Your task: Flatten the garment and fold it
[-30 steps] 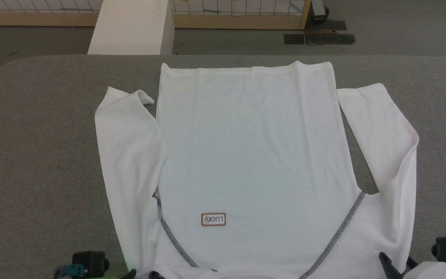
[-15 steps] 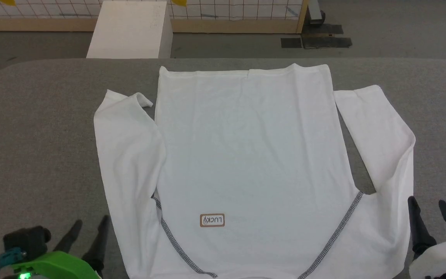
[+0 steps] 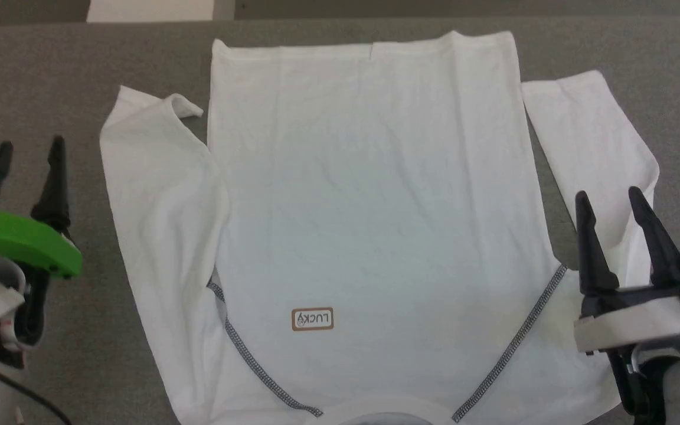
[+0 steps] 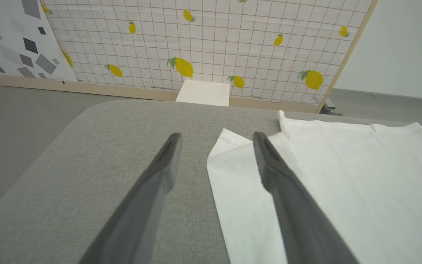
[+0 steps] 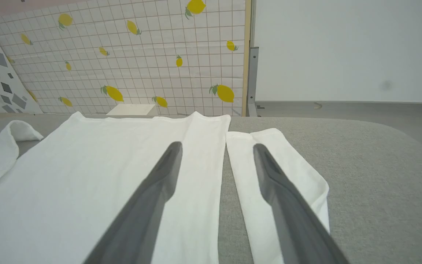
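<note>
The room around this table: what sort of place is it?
Likely a robot test room rather than a home: a grey padded table holds one white garment, and a lemon-print screen stands behind it on bare grey floor.

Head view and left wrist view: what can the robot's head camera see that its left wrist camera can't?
Head view: the brown LUCKY label, the grey zigzag stitching, and the right gripper, open by the right sleeve.
Left wrist view: the lemon-patterned screen behind the table.
Both: the garment spread out on the grey table, and the left gripper, open beside the left sleeve.
</note>
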Controlling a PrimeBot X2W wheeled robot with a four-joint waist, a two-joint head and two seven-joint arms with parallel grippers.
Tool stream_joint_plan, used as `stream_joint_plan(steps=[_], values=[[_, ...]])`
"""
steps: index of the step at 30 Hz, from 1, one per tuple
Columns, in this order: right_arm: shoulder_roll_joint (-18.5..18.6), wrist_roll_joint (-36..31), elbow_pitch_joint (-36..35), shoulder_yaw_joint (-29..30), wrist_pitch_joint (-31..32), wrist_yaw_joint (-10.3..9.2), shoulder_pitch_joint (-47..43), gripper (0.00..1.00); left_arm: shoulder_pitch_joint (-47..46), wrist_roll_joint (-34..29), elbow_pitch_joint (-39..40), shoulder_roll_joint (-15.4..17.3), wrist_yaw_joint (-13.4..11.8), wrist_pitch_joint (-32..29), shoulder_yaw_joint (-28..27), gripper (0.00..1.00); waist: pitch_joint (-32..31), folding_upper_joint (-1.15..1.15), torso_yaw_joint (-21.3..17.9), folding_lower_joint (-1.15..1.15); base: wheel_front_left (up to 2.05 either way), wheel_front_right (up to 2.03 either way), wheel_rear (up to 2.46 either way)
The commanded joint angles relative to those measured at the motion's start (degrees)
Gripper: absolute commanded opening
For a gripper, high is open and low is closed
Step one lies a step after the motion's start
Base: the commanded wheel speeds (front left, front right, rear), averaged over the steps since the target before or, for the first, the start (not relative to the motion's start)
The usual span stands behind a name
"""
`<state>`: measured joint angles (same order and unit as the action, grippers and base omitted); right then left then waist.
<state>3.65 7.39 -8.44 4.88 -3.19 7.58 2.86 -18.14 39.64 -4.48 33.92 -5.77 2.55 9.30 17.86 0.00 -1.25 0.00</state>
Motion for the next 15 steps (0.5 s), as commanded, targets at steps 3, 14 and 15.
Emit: stream_joint_plan(steps=[3, 14, 15], values=[[0.1, -0.1, 1.1, -2.7, -1.1, -0.09, 3.9, 1.00, -7.5, -2.4, -4.1, 2.6, 0.6, -2.0, 0.6, 1.00, 8.5, 0.00, -4.3, 0.00, 0.00, 0.00, 0.00], [-0.3, 1.1, 1.8, -6.9, -2.6, -0.09, 10.6, 1.00, -22.8, -0.4, -12.7, 11.2, 1.6, -23.6, 1.4, 1.00, 17.0, 0.00, -10.6, 0.00, 0.00, 0.00, 0.00], [-0.3, 1.3, 2.0, -6.9, -2.8, -0.09, 10.8, 1.00, -23.5, 0.3, -12.7, 11.7, 1.1, -25.8, 1.2, 1.00, 17.5, 0.00, -11.0, 0.00, 0.00, 0.00, 0.00]])
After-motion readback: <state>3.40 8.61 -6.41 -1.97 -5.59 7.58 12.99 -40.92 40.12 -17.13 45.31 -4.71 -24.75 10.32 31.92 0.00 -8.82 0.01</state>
